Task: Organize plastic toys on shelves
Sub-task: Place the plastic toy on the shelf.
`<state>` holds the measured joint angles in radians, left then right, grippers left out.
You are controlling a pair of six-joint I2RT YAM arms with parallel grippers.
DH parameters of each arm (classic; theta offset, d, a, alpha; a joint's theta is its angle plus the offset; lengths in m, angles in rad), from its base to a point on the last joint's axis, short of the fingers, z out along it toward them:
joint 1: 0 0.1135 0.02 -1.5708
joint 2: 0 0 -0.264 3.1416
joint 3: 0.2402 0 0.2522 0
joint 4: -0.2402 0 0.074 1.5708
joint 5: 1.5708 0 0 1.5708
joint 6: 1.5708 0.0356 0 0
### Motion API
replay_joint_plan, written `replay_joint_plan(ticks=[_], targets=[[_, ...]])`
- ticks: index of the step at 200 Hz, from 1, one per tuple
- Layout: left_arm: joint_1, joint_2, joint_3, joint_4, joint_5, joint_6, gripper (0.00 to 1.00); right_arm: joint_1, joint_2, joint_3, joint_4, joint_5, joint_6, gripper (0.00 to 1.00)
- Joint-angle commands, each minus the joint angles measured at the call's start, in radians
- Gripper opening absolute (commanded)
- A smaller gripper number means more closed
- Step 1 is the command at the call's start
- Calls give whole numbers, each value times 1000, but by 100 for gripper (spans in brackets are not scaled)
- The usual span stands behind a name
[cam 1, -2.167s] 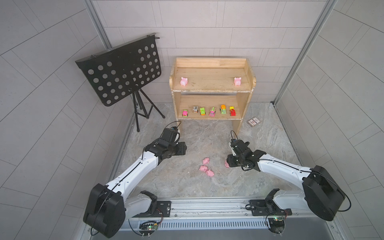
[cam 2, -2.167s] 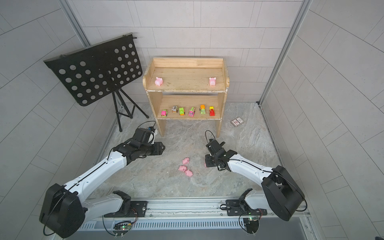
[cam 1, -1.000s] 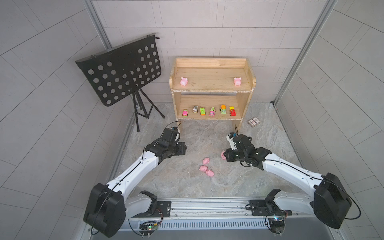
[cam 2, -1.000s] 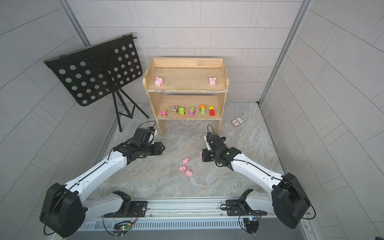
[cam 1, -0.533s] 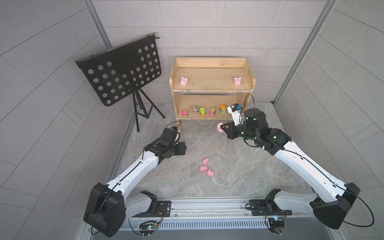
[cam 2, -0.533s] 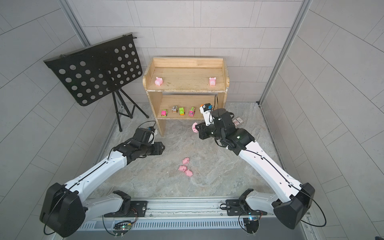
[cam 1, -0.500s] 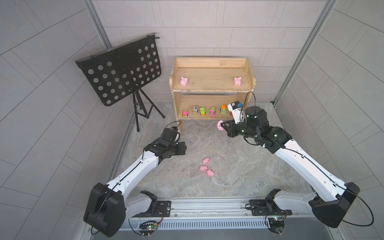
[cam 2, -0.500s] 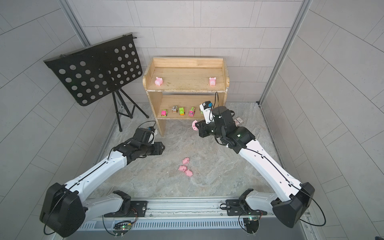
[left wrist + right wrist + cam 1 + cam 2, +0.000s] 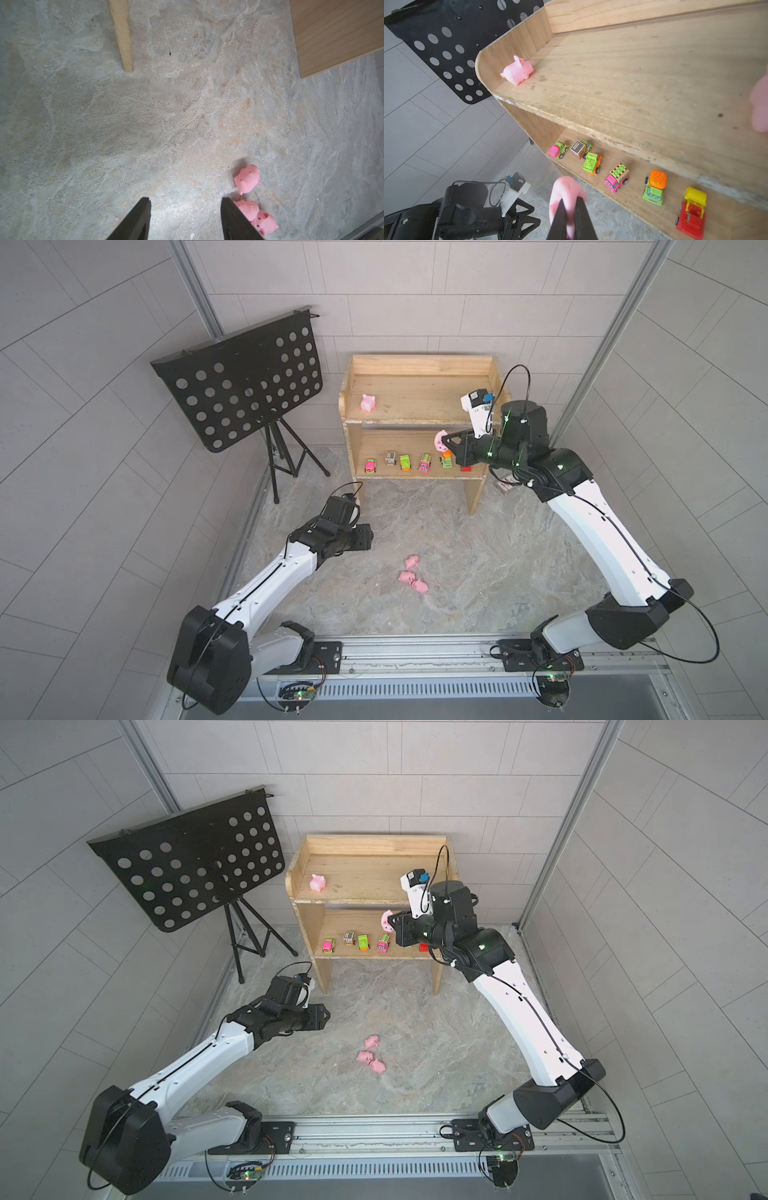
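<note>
A pink pig point(image 9: 439, 439) has been lifted from the surface point(image 9: 478, 572) and is now held, pinched in the right jaws, just in front of the top board of the shelves point(image 9: 419, 364) (release is judged next). Three pigs point(image 9: 412, 575) are left below, near the half-open, empty left jaws.

Your tabletop point(image 9: 478, 556), marbled grey-beige, carries the wooden shelves point(image 9: 419, 364) at the back, the black music stand point(image 9: 241, 381) on its tripod beside them, and three pink pigs point(image 9: 405, 576) clustered near the middle, two of them touching. On the shelves' rimmed top board you have one pig point(image 9: 368, 402) at each end. The lower board holds six toy vehicles point(image 9: 617, 176) in a row.
</note>
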<state>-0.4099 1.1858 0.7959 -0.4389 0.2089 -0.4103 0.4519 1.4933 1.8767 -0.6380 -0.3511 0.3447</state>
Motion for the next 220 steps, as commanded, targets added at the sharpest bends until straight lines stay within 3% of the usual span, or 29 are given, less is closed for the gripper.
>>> replay_joint_plan(ticks=[1,96,199,220], targets=[[5,7,11,-6,1,9,61,-23,29,74,-28,-8,15,0],[5,5,9,-8,2,9,61,-64,260,478,-206,86,35,0],[5,-1,8,-7,4,8,60,-97,359,603,-280,175,44,0],[5,-2,8,-9,3,8,60,-98,376,621,-291,180,46,9]])
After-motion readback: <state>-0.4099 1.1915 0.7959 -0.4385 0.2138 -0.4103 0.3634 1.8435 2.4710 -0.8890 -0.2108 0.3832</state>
